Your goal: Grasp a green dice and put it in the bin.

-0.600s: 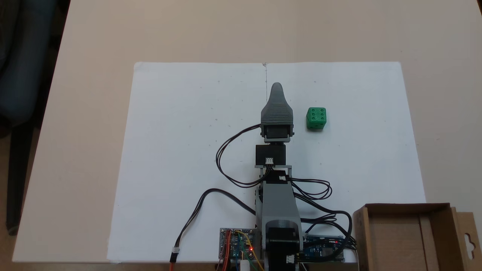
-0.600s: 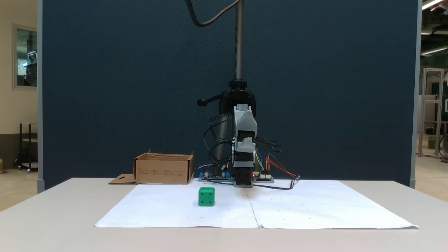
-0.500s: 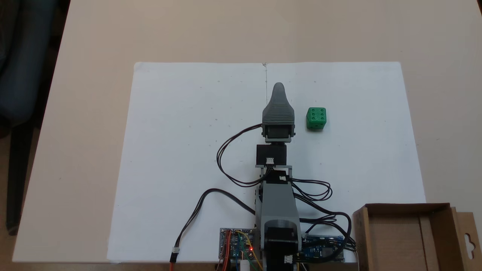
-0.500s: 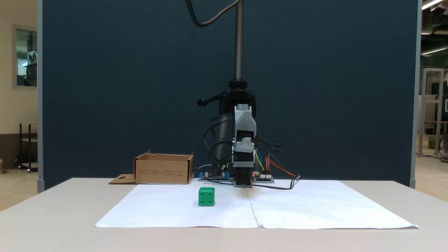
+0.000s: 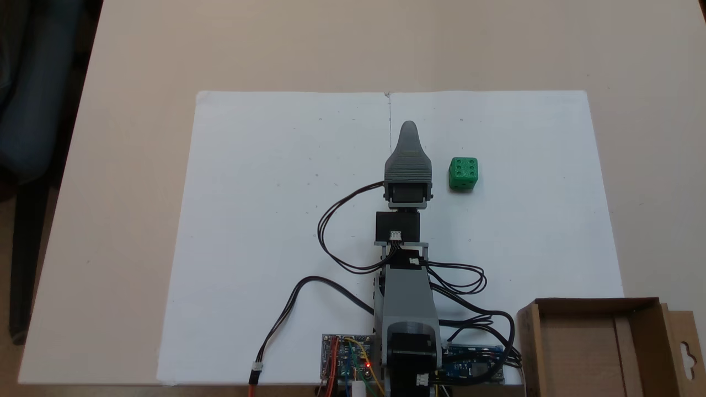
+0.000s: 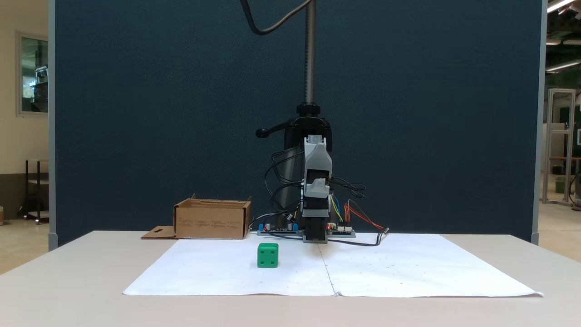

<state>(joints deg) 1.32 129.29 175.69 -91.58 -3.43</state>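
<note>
From above, my pincer (image 5: pixel 408 128) points toward twelve o'clock along the seam of the white paper (image 5: pixel 276 220); only one grey jaw shows, so I cannot tell whether it is open or closed. The green dice (image 5: pixel 463 173) sits on the paper at my three o'clock, apart from me. The bin (image 5: pixel 601 304) lies at five o'clock, beside my base.

Even, soft room light falls from overhead, and both fixed views are bright and sharp. The white paper (image 5: pixel 276 220) shows no glare. The green dice (image 6: pixel 268 255) casts a faint shadow. Ceiling strip lights (image 6: pixel 558 5) glow top right, and the hall behind them looks slightly soft.
</note>
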